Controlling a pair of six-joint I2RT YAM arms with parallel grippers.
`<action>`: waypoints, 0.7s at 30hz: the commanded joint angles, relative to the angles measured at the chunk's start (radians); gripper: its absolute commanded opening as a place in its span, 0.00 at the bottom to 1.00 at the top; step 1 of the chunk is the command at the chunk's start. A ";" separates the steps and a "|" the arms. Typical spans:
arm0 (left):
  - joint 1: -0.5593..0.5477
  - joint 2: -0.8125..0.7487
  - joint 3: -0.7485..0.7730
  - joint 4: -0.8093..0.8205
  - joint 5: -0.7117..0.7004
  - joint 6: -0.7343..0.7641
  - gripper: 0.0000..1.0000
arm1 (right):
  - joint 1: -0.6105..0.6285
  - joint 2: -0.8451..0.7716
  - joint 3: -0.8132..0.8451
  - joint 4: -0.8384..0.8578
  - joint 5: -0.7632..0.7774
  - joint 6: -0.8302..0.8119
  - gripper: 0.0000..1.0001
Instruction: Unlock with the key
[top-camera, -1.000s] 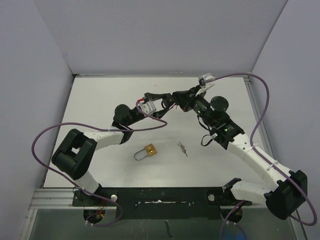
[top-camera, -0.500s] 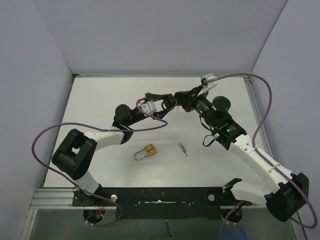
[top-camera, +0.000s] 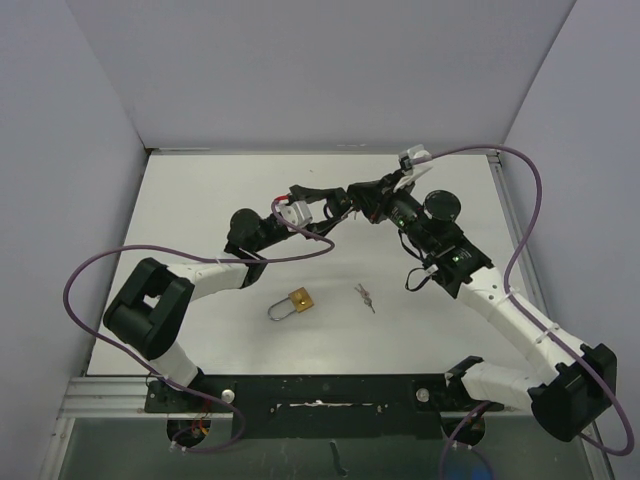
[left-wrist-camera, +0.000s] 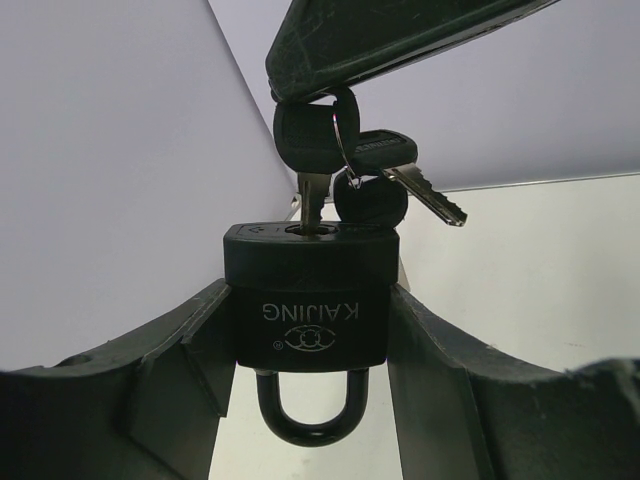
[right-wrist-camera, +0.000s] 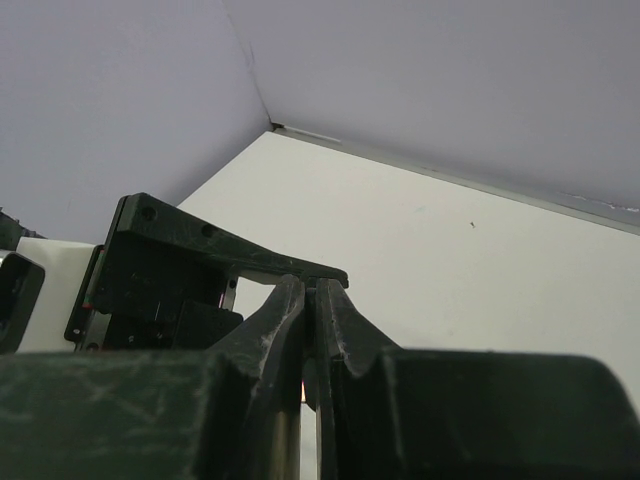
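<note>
My left gripper (top-camera: 333, 207) is shut on a black padlock (left-wrist-camera: 310, 300), body clamped between both fingers, its shackle (left-wrist-camera: 310, 420) seated in the body. A black-headed key (left-wrist-camera: 312, 140) sits in the keyhole, with two more keys (left-wrist-camera: 395, 175) hanging from its ring. My right gripper (top-camera: 356, 194) meets the left one above the table's far middle. In the right wrist view its fingers (right-wrist-camera: 313, 290) are shut on the thin key head, with the left gripper's body (right-wrist-camera: 170, 270) just behind.
A brass padlock (top-camera: 299, 300) with a silver shackle lies on the white table (top-camera: 200, 200) in front of the arms. A small loose set of keys (top-camera: 364, 296) lies to its right. Grey walls enclose the table on three sides.
The right wrist has shifted very slightly. Both grippers stay joined at the black padlock and key.
</note>
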 joint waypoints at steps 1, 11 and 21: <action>0.011 -0.086 0.140 0.330 -0.131 -0.053 0.00 | 0.033 0.067 -0.002 -0.268 -0.134 -0.031 0.00; 0.006 -0.087 0.146 0.328 -0.160 -0.021 0.00 | 0.035 0.094 0.014 -0.272 -0.132 0.001 0.00; 0.004 -0.086 0.156 0.330 -0.288 0.048 0.00 | 0.036 0.114 0.021 -0.256 -0.152 0.021 0.00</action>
